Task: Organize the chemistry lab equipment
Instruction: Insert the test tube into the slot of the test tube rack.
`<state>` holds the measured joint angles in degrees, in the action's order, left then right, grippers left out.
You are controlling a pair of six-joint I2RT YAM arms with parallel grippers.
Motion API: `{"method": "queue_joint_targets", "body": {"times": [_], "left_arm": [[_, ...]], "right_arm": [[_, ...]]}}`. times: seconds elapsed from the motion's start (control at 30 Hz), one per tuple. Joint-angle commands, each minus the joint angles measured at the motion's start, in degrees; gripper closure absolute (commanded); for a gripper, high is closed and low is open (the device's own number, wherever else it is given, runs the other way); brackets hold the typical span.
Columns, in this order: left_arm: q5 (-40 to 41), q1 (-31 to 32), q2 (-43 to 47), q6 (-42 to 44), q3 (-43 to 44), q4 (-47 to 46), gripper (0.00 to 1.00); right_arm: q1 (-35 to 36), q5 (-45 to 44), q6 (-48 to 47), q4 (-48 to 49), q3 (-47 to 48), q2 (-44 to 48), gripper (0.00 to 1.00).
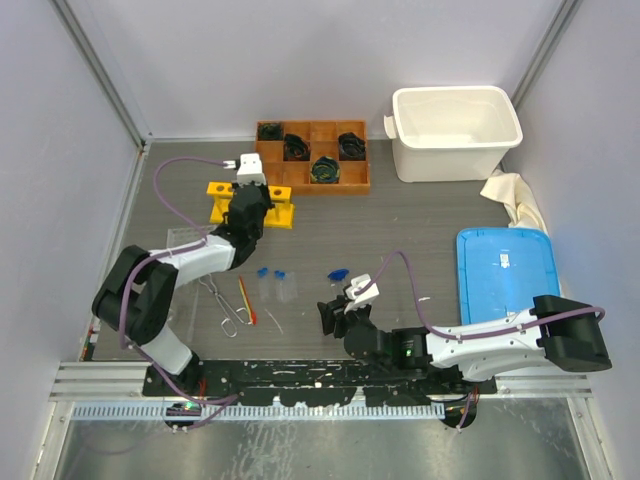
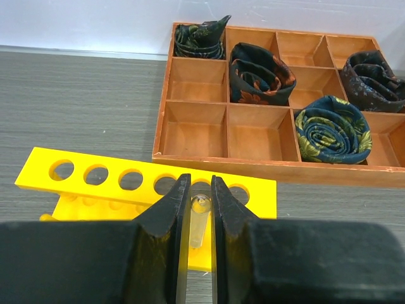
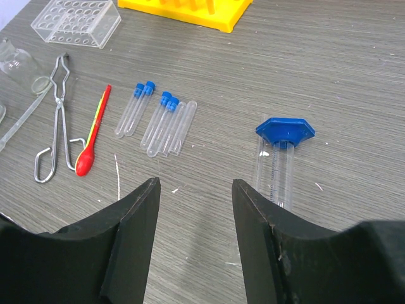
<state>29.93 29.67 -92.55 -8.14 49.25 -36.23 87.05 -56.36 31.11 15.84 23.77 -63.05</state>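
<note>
My left gripper (image 2: 200,180) is shut on a clear test tube (image 2: 199,218), seen between its jaws. It hangs just above the yellow tube rack (image 2: 261,201), over the fifth hole from the left. From above, the left gripper (image 1: 249,203) covers the middle of the rack (image 1: 218,190). Several blue-capped test tubes (image 3: 161,123) lie side by side on the table. Left of them are a red-orange stick (image 3: 95,130) and metal tongs (image 3: 60,114). My right gripper (image 3: 193,182) is open and empty, low over bare table in front of the tubes.
A clear cylinder with a blue base (image 3: 281,164) lies close by the right finger. A clear plastic rack (image 3: 76,22) and a glass flask (image 3: 12,60) sit at the far left. Behind the yellow rack is a wooden compartment tray (image 1: 315,157). A white bin (image 1: 455,130) and a blue lid (image 1: 505,272) are on the right.
</note>
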Motion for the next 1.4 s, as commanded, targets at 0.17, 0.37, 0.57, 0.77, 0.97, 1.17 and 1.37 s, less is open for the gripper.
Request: {"method": "queue_joint_targets", "body": {"times": [0.17,0.37,0.57,0.77,0.97,1.17,1.37], "left_arm": [[0.70,-0.71,-1.40,-0.61,0.22,-4.13,1.00],[0.47,-0.93,-3.44,-1.68,0.47,-4.51,1.00],[0.03,-1.02,-5.75,-3.20,0.40,-4.85,1.00],[-1.65,-1.02,-5.73,-4.51,-0.30,-4.70,0.84],[-1.98,-1.02,-4.14,-5.87,-1.54,-3.78,0.70],[-1.83,-1.02,-2.16,-6.58,-2.59,-2.28,0.65],[-2.28,-1.02,4.97,-9.92,-4.93,1.96,0.52]], "right_arm": [[-0.02,-2.70,0.00,2.34,-0.20,0.28,0.45],[-0.54,-2.53,0.04,2.49,-0.60,0.25,0.45],[-0.94,-2.36,0.11,2.45,-0.84,0.25,0.45],[-1.39,-2.01,0.56,2.50,-0.81,-0.18,0.45],[-1.51,-1.33,0.78,2.97,-0.40,-1.18,0.45],[-1.48,-0.58,1.01,3.24,-0.22,-1.37,0.45],[-1.47,0.63,1.32,2.88,0.48,-1.62,0.44]]}}
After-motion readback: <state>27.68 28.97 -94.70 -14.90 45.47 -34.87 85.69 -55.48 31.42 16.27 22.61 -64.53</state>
